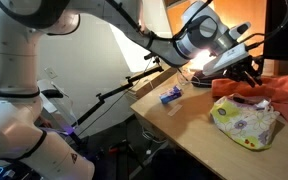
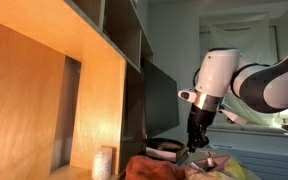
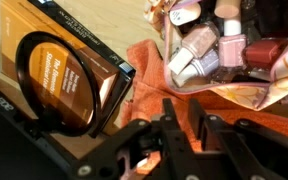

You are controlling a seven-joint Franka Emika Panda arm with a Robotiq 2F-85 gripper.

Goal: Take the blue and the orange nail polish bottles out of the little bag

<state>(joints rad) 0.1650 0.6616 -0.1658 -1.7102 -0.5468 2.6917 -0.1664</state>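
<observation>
The little bag [image 1: 246, 122] lies on the wooden table beside an orange-red cloth [image 1: 279, 90]. In the wrist view the little bag [image 3: 269, 95] gapes open at the upper right, packed with several nail polish bottles, mostly pink [image 3: 199, 45] and one dark red [image 3: 264, 50]. I cannot pick out an orange bottle among them. A small blue-and-white box [image 1: 171, 95] lies alone on the table near its edge. My gripper [image 3: 187, 108] hovers over the cloth just short of the bag, with its jaws a narrow gap apart and nothing between them. In both exterior views the gripper [image 1: 240, 68] [image 2: 195, 147] hangs above the cloth.
An orange-brown book with a round black ring on it sits left of the cloth in the wrist view. Tall wooden shelves [image 2: 54, 90] rise beside the table, with a pale cup [image 2: 104, 160] at their foot. The table's edge [image 1: 159, 115] runs close to the blue thing.
</observation>
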